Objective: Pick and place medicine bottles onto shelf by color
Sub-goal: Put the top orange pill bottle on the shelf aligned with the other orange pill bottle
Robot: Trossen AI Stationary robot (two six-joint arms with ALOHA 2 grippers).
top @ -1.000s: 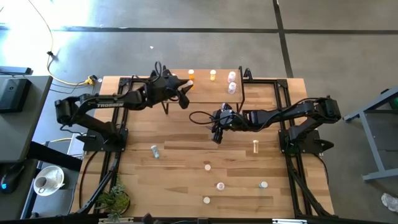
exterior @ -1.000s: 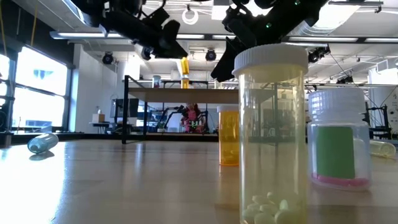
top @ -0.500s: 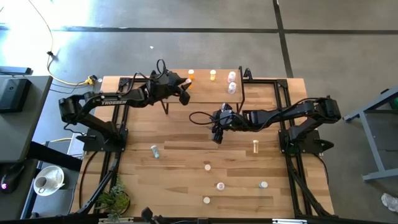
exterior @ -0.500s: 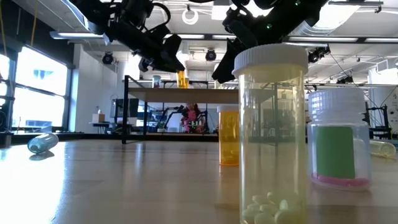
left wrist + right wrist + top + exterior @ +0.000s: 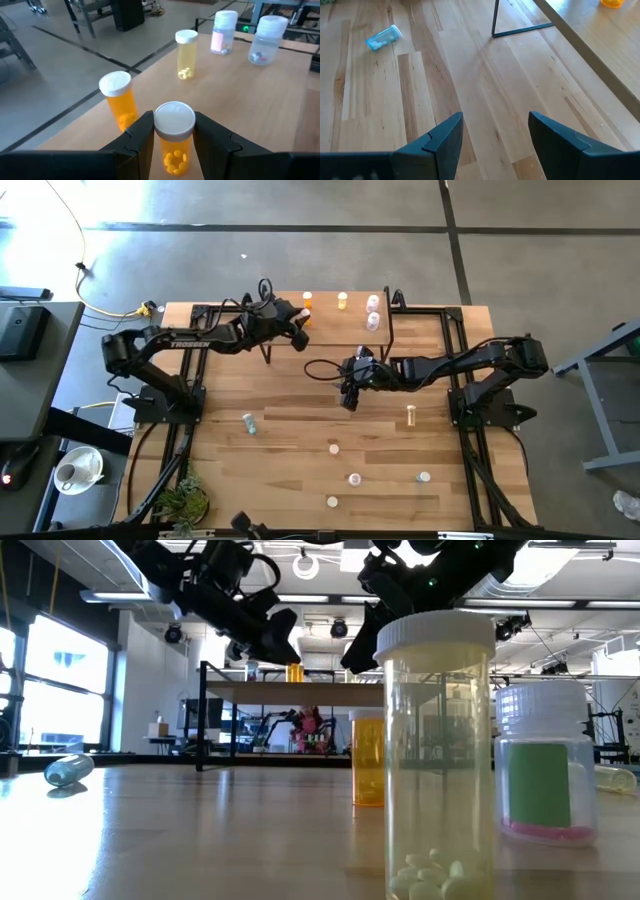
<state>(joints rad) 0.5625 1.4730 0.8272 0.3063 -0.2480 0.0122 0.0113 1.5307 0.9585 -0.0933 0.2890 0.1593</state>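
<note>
Table [image 5: 300, 400]: I count 6 medicine bottles loose on the wood; a yellow bottle [image 5: 433, 755] stands nearest the low camera.

Shelf [image 5: 335, 330]: wood top at the far edge, carrying 4 bottles.

Left gripper [image 5: 172, 142]: over the shelf's left end, fingers clamped on an orange bottle [image 5: 173, 137], upright, long axis vertical. A 2nd orange bottle [image 5: 119, 100] stands just beside it on the shelf top. I judge the coming move is to lower and release next to that match.

Right gripper [image 5: 492, 137]: fingers about half open, holding nothing, over bare table near the shelf front. A blue bottle [image 5: 382, 37] lies on its side well ahead.
</note>
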